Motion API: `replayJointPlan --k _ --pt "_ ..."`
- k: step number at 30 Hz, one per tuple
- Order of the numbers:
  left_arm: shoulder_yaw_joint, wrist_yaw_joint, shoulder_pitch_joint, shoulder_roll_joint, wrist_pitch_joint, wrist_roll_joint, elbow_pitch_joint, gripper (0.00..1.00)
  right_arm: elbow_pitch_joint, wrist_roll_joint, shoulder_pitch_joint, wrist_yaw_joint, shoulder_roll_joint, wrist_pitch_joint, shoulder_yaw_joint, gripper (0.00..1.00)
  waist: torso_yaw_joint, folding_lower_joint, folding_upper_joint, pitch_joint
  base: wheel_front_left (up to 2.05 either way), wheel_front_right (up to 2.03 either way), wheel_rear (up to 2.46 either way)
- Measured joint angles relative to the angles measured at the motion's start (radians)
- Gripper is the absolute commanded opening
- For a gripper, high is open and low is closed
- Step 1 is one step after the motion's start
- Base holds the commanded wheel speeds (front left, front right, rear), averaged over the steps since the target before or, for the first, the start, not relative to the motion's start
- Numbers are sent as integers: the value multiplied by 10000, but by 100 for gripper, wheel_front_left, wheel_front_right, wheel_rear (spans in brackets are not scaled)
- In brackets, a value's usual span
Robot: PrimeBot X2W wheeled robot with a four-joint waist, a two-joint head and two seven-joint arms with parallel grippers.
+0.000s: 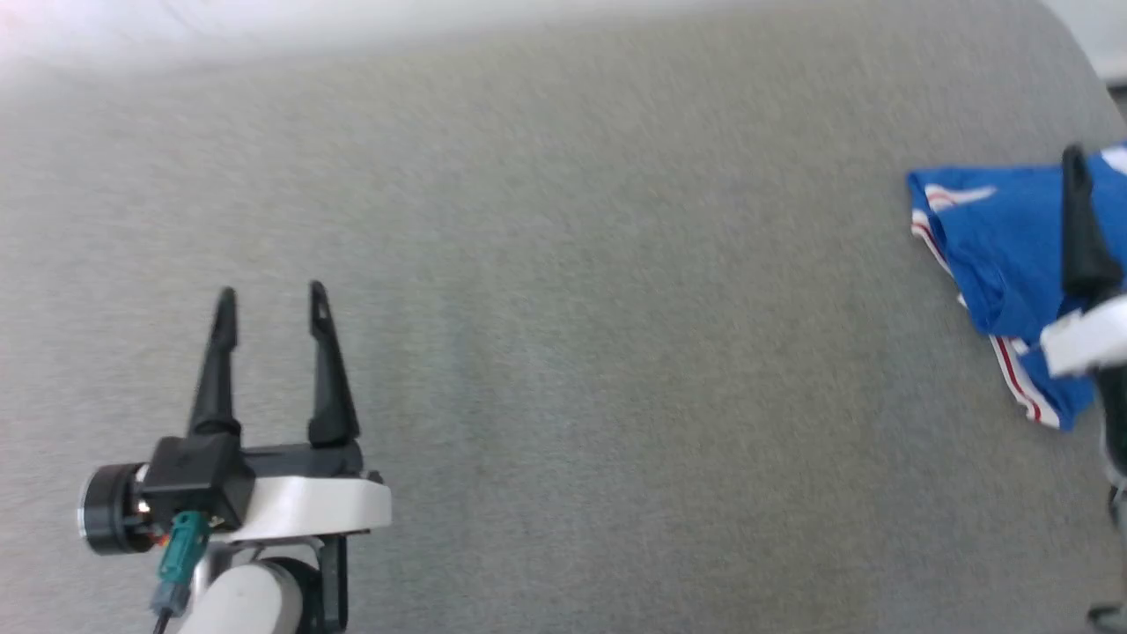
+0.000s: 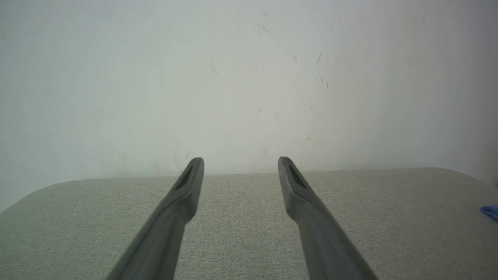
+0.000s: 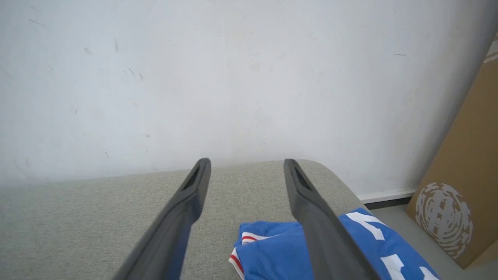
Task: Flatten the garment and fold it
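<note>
I'm seeing a grey woven-fabric tabletop, a scuffed white wall behind, and a brown cardboard box standing on the grey floor.

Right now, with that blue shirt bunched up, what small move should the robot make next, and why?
Probably lower the right gripper onto the garment and grip an edge: its jaws stand open over the crumpled cloth, while the left gripper is open far off over the grey cushion.
</note>
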Motion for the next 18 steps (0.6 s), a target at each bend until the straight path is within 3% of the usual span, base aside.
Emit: replayJointPlan --k 7,18 --pt "-232 -426 38 -215 -4 -255 794 100 -1375 -788 1776 -2 1519 -694 -752 100 665 2 0 -1031 0 0 0" --pt "88 -708 1234 -805 -13 194 558 100 -2094 -2387 3527 -2 2299 -765 -416 100 1279 3 0 -2015 0 0 0"
